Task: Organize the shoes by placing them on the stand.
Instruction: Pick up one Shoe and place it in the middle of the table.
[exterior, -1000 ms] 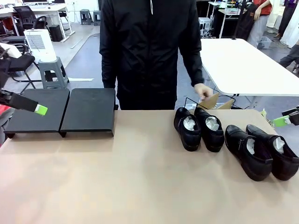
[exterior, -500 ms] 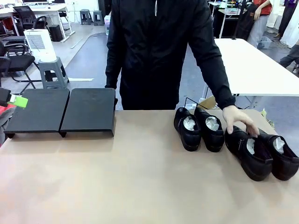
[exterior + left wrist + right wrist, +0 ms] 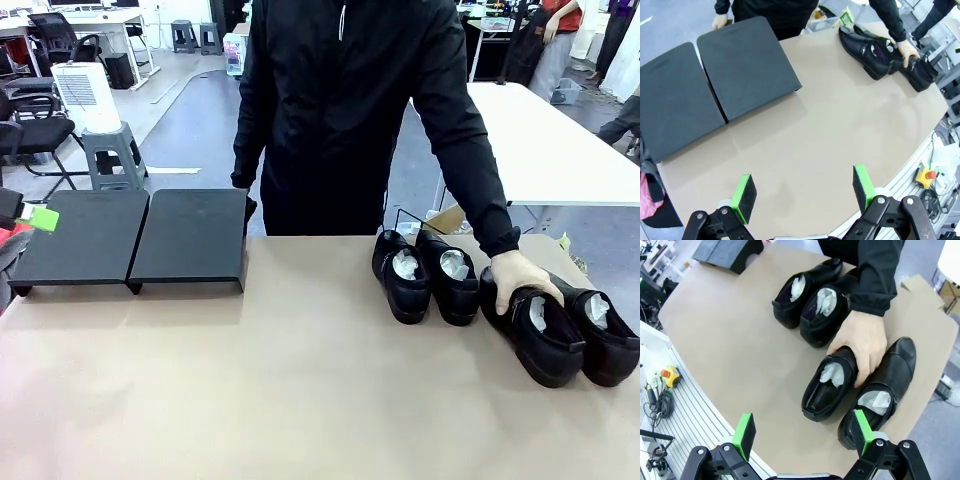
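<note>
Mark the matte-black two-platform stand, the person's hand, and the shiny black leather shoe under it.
matte-black two-platform stand (image 3: 190,235), front view, top of the right platform.
person's hand (image 3: 525,272), front view, back of the hand.
shiny black leather shoe (image 3: 556,358), front view, toe cap.

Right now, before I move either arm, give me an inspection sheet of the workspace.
Surface: brown table, flat, no spills.
Job's things: stand holds nothing; four shoes in two pairs on the table, paper inside; a hand on one shoe of the pair nearer the right arm.
Clutter: cardboard box past the far edge.
Grippers: left gripper open, empty; right gripper open, empty.
Cables: cables beside an emergency-stop button below the table edge.
Surroundings: person in black jacket at far side; white table behind.
</note>
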Controlling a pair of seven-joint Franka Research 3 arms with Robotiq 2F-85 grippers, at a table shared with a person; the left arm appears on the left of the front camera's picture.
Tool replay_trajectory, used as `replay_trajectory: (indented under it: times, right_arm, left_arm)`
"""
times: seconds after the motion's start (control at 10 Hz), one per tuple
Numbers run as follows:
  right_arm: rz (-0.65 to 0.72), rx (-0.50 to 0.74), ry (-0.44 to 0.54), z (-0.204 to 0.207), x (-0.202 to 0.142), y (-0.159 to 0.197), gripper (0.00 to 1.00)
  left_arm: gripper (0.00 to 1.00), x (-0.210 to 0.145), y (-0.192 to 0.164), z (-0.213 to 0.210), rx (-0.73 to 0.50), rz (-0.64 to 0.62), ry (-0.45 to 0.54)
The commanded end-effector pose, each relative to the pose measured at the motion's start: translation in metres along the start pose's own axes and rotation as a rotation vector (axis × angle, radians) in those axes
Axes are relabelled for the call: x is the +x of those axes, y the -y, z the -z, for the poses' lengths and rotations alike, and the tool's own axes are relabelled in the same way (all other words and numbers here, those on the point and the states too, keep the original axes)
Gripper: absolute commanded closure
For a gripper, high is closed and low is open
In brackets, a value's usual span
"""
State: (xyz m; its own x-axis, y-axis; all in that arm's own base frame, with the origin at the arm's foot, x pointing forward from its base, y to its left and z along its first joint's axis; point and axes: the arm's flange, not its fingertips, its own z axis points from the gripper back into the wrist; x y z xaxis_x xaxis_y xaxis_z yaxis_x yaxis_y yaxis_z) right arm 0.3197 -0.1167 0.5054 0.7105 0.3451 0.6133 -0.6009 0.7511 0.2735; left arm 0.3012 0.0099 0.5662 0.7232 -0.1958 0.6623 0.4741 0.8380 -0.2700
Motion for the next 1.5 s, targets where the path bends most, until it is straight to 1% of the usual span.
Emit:
replay_trajectory:
  times: [0.0, 1.2, 1.3, 1.4]
  right_arm:
    - [-0.021, 0.006, 0.025, 0.001, -0.002, 0.002, 0.00]
    - [-0.021, 0.006, 0.025, 0.001, -0.002, 0.002, 0.00]
    - [-0.002, -0.010, 0.000, -0.002, 0.000, 0.000, 0.00]
    - [-0.080, -0.083, -0.066, -0.004, 0.011, -0.027, 0.00]
  left_arm:
    - [0.00, 0.000, 0.000, 0.001, -0.012, 0.010, 0.009]
    - [0.00, 0.000, 0.000, 0.001, -0.012, 0.010, 0.009]
    - [0.00, 0.000, 0.000, 0.001, -0.012, 0.010, 0.009]
    - [0.00, 0.000, 0.000, 0.001, -0.012, 0.010, 0.009]
